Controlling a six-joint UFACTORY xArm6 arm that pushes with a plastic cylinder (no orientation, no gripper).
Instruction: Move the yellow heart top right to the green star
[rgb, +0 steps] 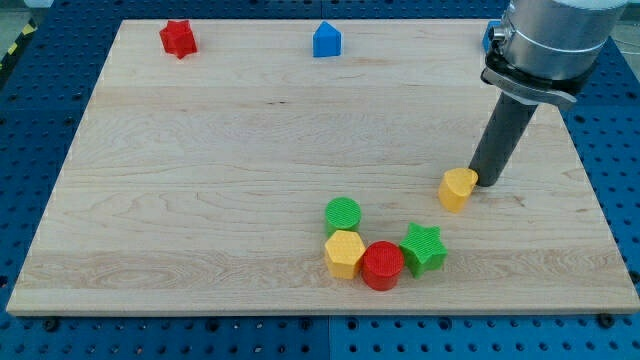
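The yellow heart (457, 188) lies on the wooden board (200, 180), right of centre. My tip (484, 183) touches the heart's right side. The green star (423, 248) sits near the view's bottom, below and left of the heart, with a gap between them. The star touches a red cylinder (382, 265).
A yellow hexagon (344, 252) and a green cylinder (343, 214) sit left of the red cylinder. A red star (178, 38) is at the top left. A blue house-shaped block (327, 40) is at the top middle. A blue block (491, 34) at the top right is mostly hidden by the arm.
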